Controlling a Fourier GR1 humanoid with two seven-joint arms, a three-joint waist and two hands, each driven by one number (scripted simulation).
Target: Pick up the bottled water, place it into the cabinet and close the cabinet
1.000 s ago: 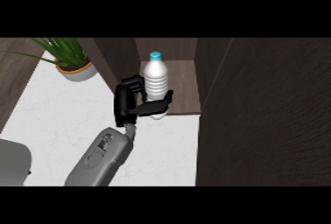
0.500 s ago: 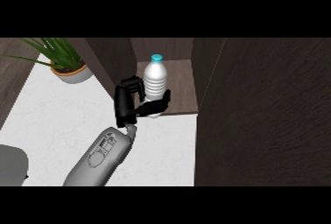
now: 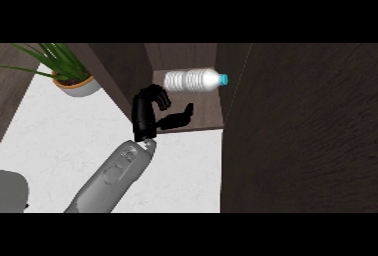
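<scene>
The water bottle [image 3: 193, 80] lies on its side on the cabinet [image 3: 203, 114] floor, cap toward the open door [image 3: 310, 125]. It looks light, smooth and apt to roll, so its ribbed middle seems the best hold. The left hand is just beside it, fingers slack and gripping nothing. A grey shape [image 3: 11, 192] at the tabletop's [image 3: 59, 135] edge is cut off.

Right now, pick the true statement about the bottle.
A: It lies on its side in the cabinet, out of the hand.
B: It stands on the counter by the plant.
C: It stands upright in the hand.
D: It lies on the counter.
A: the bottle lies on its side on the cabinet shelf, cap pointing right, and the hand sits below and to its left, not wrapped round it.
</scene>
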